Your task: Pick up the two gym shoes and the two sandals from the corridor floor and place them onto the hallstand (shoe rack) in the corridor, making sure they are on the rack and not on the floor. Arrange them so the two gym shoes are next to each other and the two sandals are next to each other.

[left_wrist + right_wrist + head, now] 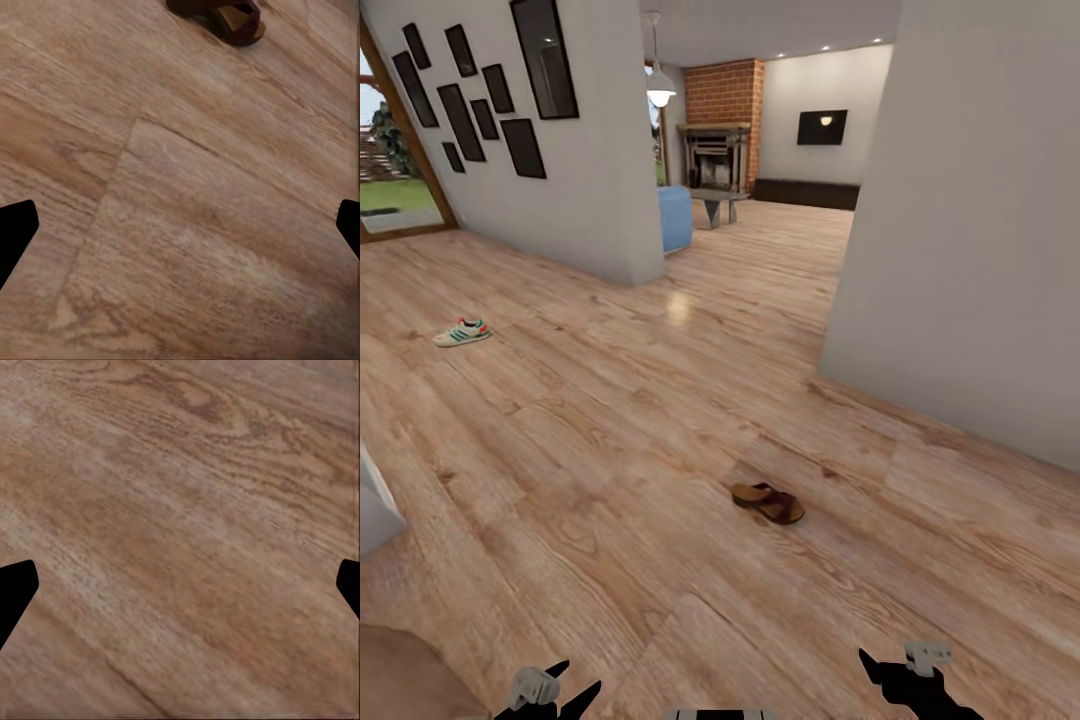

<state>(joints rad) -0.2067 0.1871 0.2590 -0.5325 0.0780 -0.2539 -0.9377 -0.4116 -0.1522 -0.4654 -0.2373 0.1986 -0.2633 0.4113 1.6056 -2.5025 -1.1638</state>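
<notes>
One dark brown sandal (pixel 768 502) with a tan footbed lies on the wood-plank corridor floor (pixel 660 420), a short way ahead of my two arms. Part of the same sandal (pixel 225 16) lies beyond the wide-apart fingertips in the left wrist view. One cream-white gym shoe (pixel 462 332) with green stripes and a red heel lies far off at the left. My left gripper (pixel 560 690) and right gripper (pixel 900 670) hang low at the near edge, both open and holding nothing. In the right wrist view bare floor (pixel 180 540) lies between the spread fingertips.
A grey wall corner (pixel 960 250) stands at the right, and another wall with dark picture frames (pixel 490 100) at the left. Beyond them the room has a brick fireplace (pixel 720 140) and a blue seat (pixel 675 215). A pale grey furniture corner (pixel 375 515) juts in at the left edge.
</notes>
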